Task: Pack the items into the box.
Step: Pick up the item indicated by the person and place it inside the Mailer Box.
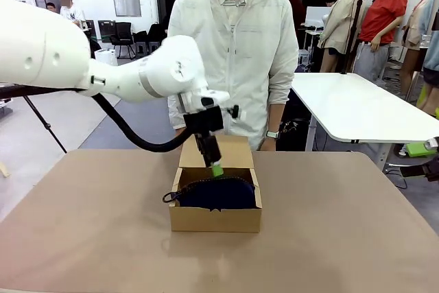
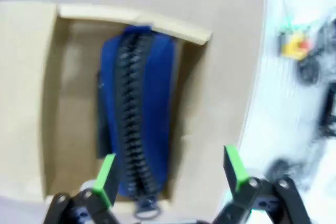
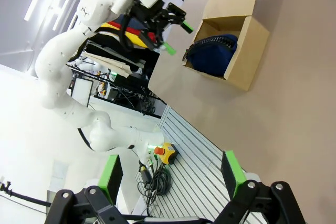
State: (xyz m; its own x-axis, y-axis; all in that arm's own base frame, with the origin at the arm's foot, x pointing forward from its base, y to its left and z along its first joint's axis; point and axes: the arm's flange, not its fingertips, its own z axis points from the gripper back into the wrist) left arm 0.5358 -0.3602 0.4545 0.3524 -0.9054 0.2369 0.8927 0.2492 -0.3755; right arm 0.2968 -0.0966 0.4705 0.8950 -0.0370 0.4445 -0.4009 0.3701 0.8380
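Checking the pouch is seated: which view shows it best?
Left wrist view: straight down on the pouch in the box, whole zipper visible. Front view shows its top above the box wall; right wrist view, small and far.

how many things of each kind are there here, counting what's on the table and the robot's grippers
navy pouch: 1
cardboard box: 1
grippers: 2, the left gripper and the right gripper
dark item beside the pouch: 1
total: 5
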